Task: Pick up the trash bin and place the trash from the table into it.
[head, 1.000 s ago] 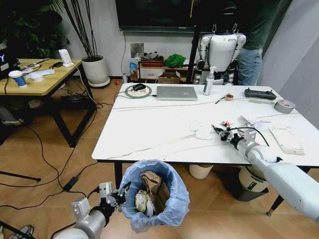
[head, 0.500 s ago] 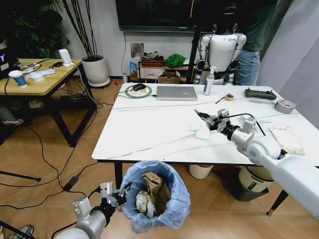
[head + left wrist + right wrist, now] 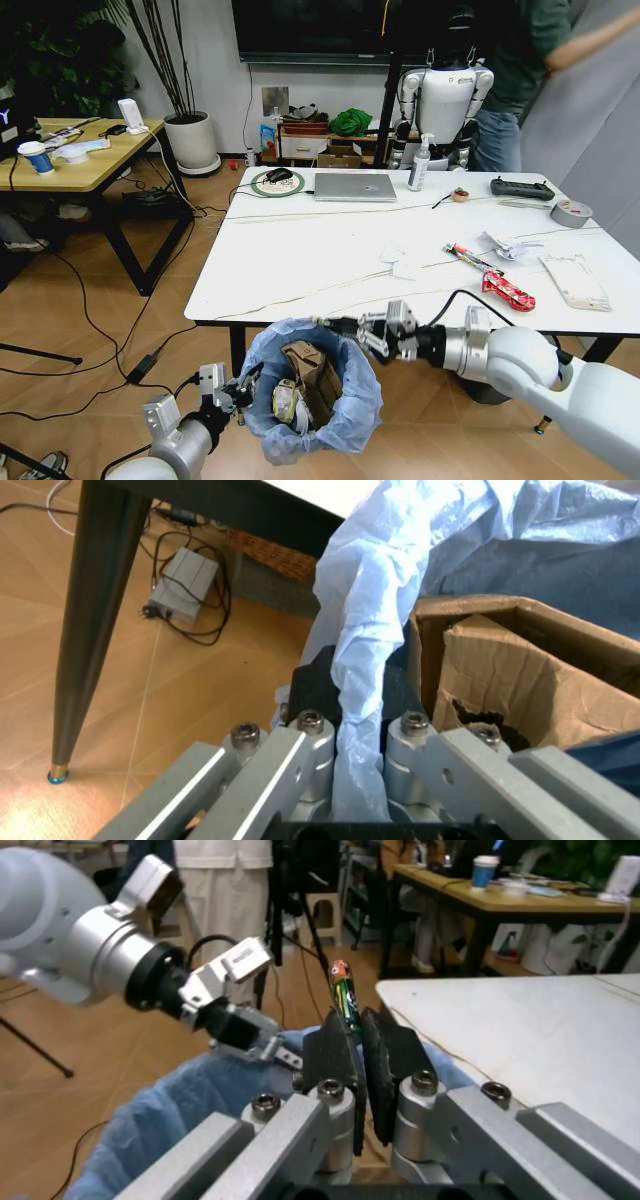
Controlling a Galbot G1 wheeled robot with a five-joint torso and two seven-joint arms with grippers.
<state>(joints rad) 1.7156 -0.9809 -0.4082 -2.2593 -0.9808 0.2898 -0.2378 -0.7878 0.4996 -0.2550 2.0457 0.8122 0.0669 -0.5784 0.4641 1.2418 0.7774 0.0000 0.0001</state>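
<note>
Trash bin (image 3: 312,395) held below front edge of table (image 3: 300,270), left gripper (image 3: 238,392) clamped on its blue liner rim. Cardboard carton (image 3: 308,370) inside bin. Right gripper (image 3: 368,331) over bin mouth, closed on thin green-orange wrapper (image 3: 343,994). Red snack wrapper (image 3: 508,291) and white tissues (image 3: 400,262) on table.

bin liner (image 3: 352,400) light blue, carton (image 3: 305,368) inside brown; table (image 3: 300,260) white w/ thin dark veins (black edge); wrapper on table (image 3: 508,291) red; held wrapper (image 3: 344,994) green/orange striped.
</note>
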